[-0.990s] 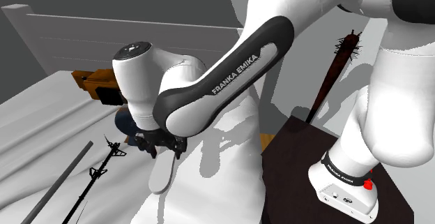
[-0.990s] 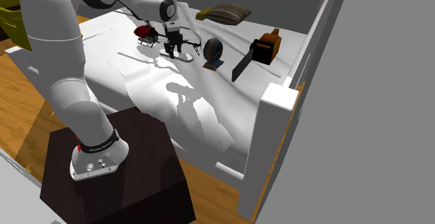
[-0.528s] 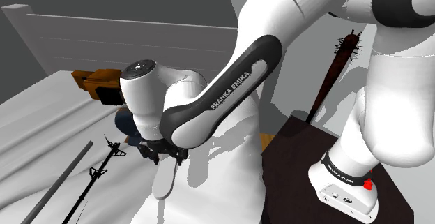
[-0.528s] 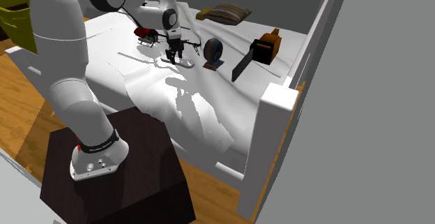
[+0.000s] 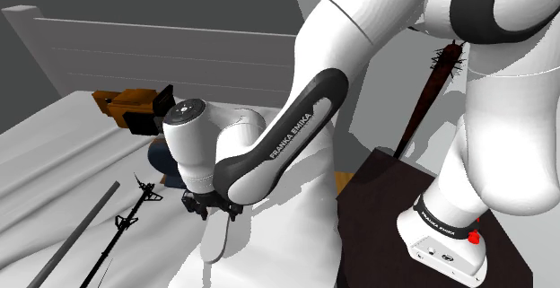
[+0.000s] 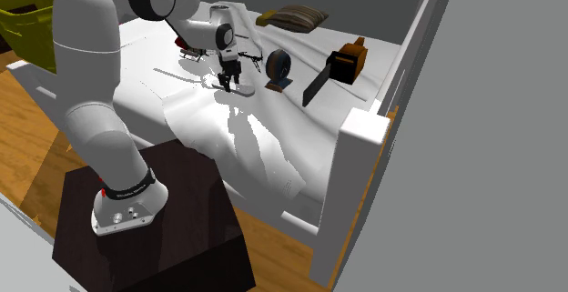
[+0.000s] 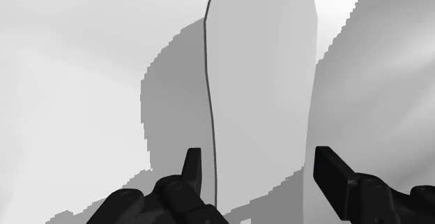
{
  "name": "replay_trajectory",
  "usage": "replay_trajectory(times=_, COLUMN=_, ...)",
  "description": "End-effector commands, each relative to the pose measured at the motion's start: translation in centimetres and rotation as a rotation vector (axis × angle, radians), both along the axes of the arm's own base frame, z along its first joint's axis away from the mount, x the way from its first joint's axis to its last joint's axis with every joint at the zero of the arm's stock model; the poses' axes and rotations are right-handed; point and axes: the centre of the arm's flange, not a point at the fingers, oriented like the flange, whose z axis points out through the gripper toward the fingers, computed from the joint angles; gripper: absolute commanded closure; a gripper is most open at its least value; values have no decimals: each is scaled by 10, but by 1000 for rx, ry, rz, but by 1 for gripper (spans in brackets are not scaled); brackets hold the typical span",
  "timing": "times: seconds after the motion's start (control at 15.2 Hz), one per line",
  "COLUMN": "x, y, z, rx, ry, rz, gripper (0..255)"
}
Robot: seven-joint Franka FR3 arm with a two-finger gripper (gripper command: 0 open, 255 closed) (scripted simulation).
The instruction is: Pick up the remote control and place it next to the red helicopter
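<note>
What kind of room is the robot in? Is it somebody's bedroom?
Probably a bedroom. There is a big white bed with a tall end board. A brown pillow lies at its far end, and the floor beside it is wood, like in a house.

Remote control (image 7: 261, 83) held just above bed (image 6: 273, 145), gripper (image 7: 261, 163) over its end, one finger either side, helicopter (image 5: 144, 195) just beside it, stand (image 6: 182, 208) at bedside

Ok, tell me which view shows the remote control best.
The wrist view: the pale grey remote control lies nearly whole between the fingers of the tool. The shoulder view shows one end sticking out beneath the tool; the second exterior view shows a small pale sliver.
</note>
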Motion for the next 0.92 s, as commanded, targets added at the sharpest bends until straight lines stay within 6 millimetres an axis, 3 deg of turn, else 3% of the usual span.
replay_trajectory(times=0.0, x=-1, y=0, z=-10, rx=0, ry=-1, rz=0, gripper=255)
replay_trajectory(times=0.59, x=-1, y=0, z=-16, rx=0, ry=-1, rz=0, gripper=255)
replay_trajectory(times=0.66, x=-1, y=0, z=-16, rx=0, ry=-1, rz=0, gripper=0)
replay_trajectory(times=0.86, x=-1, y=0, z=-16, rx=0, ry=-1, rz=0, gripper=0)
